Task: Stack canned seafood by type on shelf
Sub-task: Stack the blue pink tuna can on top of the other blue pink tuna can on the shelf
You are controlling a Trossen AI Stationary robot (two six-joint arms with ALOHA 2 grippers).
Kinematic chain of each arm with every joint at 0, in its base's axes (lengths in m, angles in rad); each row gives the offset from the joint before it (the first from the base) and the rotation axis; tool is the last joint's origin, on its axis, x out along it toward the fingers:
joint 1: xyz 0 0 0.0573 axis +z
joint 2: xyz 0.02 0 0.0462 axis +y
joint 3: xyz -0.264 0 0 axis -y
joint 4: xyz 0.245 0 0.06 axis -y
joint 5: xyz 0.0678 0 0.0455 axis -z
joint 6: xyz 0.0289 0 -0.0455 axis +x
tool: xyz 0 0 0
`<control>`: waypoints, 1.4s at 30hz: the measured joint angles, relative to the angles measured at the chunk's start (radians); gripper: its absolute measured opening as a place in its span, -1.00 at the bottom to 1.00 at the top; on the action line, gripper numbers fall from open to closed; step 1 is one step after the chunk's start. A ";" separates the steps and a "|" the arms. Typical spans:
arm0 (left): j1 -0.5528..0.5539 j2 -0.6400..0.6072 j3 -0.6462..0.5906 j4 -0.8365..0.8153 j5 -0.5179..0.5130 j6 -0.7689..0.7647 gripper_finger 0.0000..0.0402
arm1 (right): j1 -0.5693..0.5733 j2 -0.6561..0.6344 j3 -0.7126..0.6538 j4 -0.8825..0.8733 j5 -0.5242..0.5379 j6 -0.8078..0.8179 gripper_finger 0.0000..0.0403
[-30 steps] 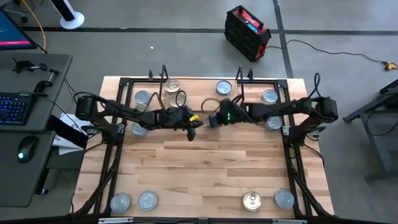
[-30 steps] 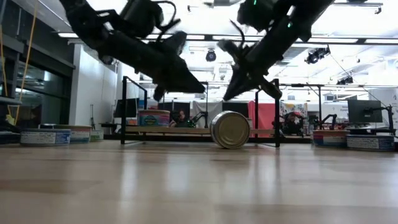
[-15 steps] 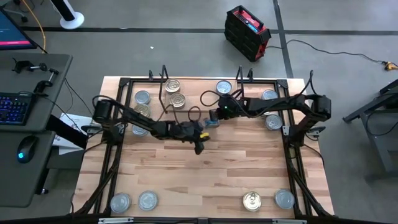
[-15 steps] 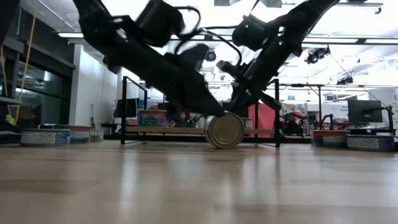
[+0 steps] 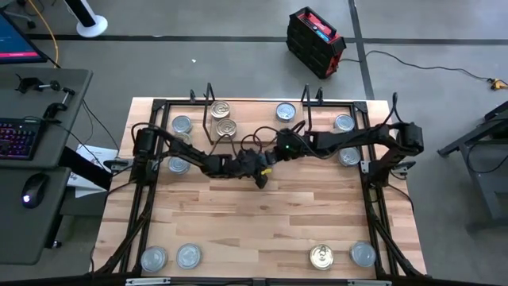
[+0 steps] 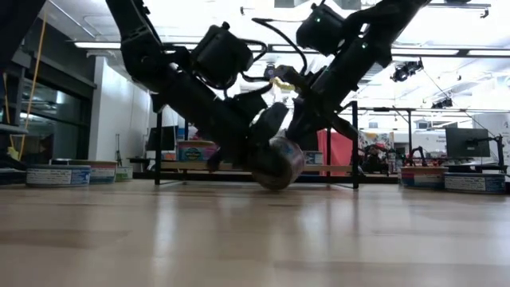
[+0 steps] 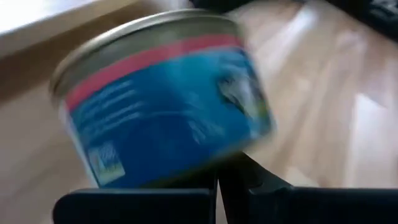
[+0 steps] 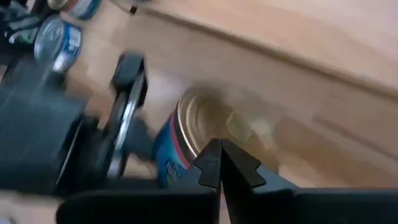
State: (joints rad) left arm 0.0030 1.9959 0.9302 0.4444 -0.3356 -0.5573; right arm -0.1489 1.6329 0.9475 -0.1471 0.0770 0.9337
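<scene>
Two grippers now meet at the middle of the table, where half a second ago they were a little apart. The left gripper (image 5: 259, 169) has slid farther toward the centre, and its fingers (image 6: 267, 127) now stand closed right beside the blue-labelled tin (image 6: 276, 162), which was upright on its edge earlier and now tilts. Whether those fingers actually press the tin cannot be told. The left arm stretches low from nine o'clock, its wrist close to the wood. The right gripper (image 5: 274, 156) reaches in from three o'clock, tips pinched together with nothing between them, just above and beside the tin. The tin (image 7: 165, 99) sits near the tabletop (image 5: 302, 222) centre, just in front of the shelf (image 5: 254, 107) at twelve o'clock. Other tins (image 5: 182, 125) lie around the table's edges.
</scene>
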 joint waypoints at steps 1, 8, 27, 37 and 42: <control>0.005 0.000 0.000 -0.006 -0.003 0.000 -1.00 | 0.009 0.000 0.000 0.005 -0.004 0.000 -1.00; -0.002 0.000 0.001 -0.076 -0.003 -0.048 -1.00 | 0.053 0.000 0.000 0.021 -0.009 0.000 -1.00; -0.178 -0.470 -0.473 -0.007 0.124 -0.193 -1.00 | 0.190 -0.212 0.000 -0.309 -0.024 -0.086 -1.00; -0.051 -0.367 -0.246 0.017 0.169 0.116 -1.00 | 0.190 -0.111 -0.103 -0.374 -0.060 -0.075 -1.00; 0.012 -0.195 -0.010 -0.127 0.237 0.273 -1.00 | 0.167 -0.097 -0.240 -0.155 -0.046 -0.019 -1.00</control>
State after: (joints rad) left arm 0.0151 1.8009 0.9199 0.3177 -0.0987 -0.2845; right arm 0.0186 1.5359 0.7070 -0.3019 0.0307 0.9144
